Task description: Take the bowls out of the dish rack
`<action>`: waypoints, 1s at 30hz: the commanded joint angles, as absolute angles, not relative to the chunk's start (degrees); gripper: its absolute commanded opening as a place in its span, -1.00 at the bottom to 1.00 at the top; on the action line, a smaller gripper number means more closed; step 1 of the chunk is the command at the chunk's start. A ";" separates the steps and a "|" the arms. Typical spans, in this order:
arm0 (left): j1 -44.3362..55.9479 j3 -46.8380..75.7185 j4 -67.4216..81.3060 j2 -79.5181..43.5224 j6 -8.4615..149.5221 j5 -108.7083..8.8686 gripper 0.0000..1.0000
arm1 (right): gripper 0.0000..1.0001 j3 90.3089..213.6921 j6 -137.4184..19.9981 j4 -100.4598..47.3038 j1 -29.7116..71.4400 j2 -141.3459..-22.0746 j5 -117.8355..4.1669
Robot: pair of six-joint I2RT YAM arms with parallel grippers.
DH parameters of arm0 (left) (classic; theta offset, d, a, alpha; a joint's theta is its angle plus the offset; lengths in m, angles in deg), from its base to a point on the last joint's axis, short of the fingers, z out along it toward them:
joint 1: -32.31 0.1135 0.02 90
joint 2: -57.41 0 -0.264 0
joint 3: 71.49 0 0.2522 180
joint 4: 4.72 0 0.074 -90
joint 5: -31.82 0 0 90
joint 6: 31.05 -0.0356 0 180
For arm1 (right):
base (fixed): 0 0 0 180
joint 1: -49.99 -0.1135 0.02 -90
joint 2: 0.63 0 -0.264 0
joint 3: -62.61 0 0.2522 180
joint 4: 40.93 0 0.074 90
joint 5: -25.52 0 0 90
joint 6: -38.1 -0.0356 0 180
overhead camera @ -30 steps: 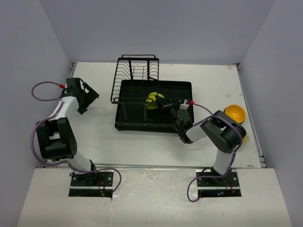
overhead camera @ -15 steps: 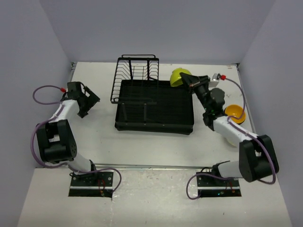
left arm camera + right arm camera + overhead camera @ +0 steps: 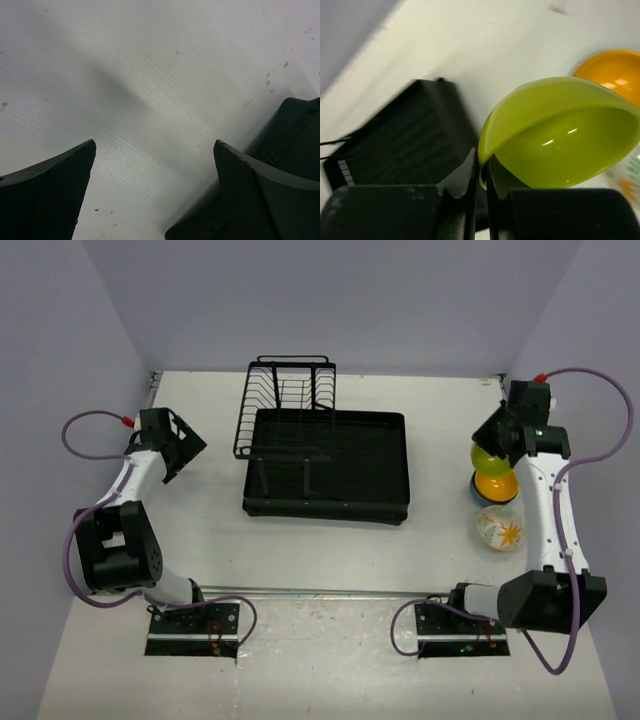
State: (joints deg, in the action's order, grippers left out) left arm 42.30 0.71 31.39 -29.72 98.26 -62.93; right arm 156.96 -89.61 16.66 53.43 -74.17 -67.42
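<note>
R gripper [image 3: 488, 443] [image 3: 482, 170] is clamped on the rim of the round yellow-green plastic bowl [image 3: 483, 460] [image 3: 560, 135], jaws pinching its edge, bowl tilted w/ the hollow facing the wrist cam. A sec ago that bowl was inside the tray of the big black rectangular dish rack [image 3: 325, 465] [image 3: 405, 135]. Half a sec ago it was up by the rack's far R corner. Now it's well off to the R, right over the round orange bowl [image 3: 497, 485] [image 3: 612, 70]; can't tell if the two touch. White bowl w/ coloured pattern [image 3: 500, 528] sits just nearer on the white table [image 3: 200, 520]. L gripper [image 3: 180, 445] [image 3: 155, 195] hangs spread wide, nothing in it, approx. same spot L of the rack.
</note>
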 commanded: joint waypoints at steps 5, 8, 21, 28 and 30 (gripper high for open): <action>41.01 5.20 32.77 -27.41 93.50 -68.89 1.00 | -1.00 149.24 -78.00 34.52 61.75 -75.16 -74.93; 41.01 5.64 33.30 -28.11 93.49 -69.17 1.00 | -1.00 148.35 -77.12 34.26 63.61 -74.81 -73.71; 40.13 9.86 35.06 -31.36 94.11 -68.81 1.00 | -1.00 140.53 -75.54 28.46 69.59 -82.27 -69.84; 40.13 11.09 35.41 -33.11 94.11 -68.73 1.00 | -1.00 139.30 -75.45 26.00 69.77 -86.32 -70.80; 40.13 11.35 35.33 -33.56 94.02 -69.08 1.00 | -1.00 138.51 -75.54 25.48 69.77 -87.20 -70.80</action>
State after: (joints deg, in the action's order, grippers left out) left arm 40.25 8.77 34.83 -32.94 95.27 -67.63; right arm 139.11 -76.58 27.61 69.56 -86.58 -70.61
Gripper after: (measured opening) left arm 0.997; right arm 0.076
